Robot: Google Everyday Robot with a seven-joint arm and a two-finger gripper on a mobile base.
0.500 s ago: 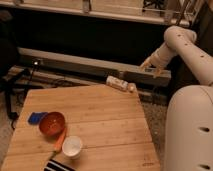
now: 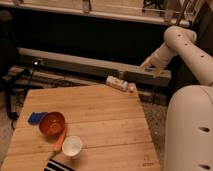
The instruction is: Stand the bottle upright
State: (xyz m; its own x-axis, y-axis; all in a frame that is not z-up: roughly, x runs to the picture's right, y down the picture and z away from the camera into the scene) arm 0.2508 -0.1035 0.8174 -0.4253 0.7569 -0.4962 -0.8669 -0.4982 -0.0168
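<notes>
The bottle (image 2: 120, 83) is small and whitish with an orange-tan cap. It lies on its side at the far edge of the wooden table (image 2: 100, 115), cap pointing right. My gripper (image 2: 151, 68) hangs in the air to the right of the bottle and a little above it, beyond the table's far right corner. Its tan fingers (image 2: 145, 64) are spread apart and hold nothing. It does not touch the bottle.
A red bowl (image 2: 52, 123), a blue object (image 2: 36, 118), an orange object (image 2: 60, 140), a white cup (image 2: 72, 146) and a striped item (image 2: 60, 166) sit at the table's front left. My white base (image 2: 190, 130) stands right of the table. A long ledge (image 2: 90, 65) runs behind.
</notes>
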